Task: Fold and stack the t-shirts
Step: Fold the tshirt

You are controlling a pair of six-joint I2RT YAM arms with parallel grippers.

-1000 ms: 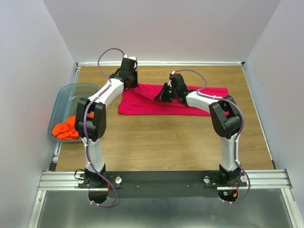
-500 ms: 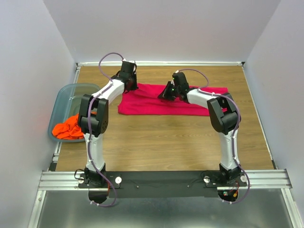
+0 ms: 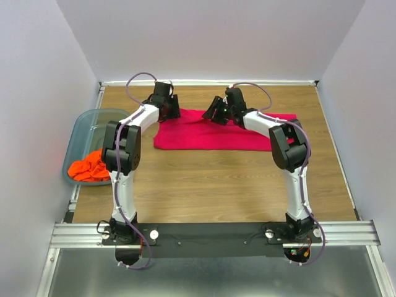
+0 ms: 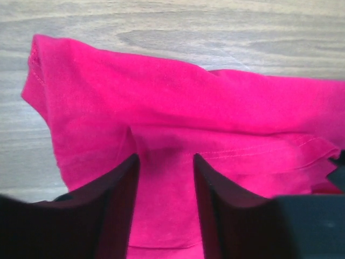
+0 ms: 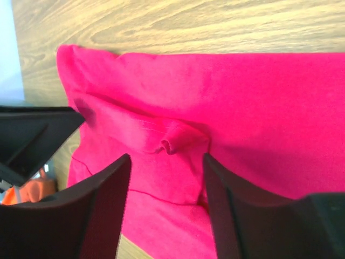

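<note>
The magenta-pink t-shirt (image 3: 210, 133) lies folded into a long flat band across the far half of the table. My left gripper (image 3: 168, 106) hangs over its far-left corner, jaws open, with pink cloth (image 4: 178, 124) lying slack between and beyond the fingers. My right gripper (image 3: 216, 111) stands open over the far edge near the middle; a small pinched wrinkle of the shirt (image 5: 170, 144) sits just ahead of its fingers. The orange t-shirt (image 3: 88, 167) is crumpled in the bin at the left.
A translucent blue-grey bin (image 3: 86, 127) sits off the table's left edge and holds the orange shirt. Bare wooden table (image 3: 210, 185) stretches between the pink shirt and the arm bases. White walls enclose the back and both sides.
The left gripper came down and the right one moved slightly toward the far side, then both opened and let the cloth go. The pink shirt now lies flatter but about as wide as before.
</note>
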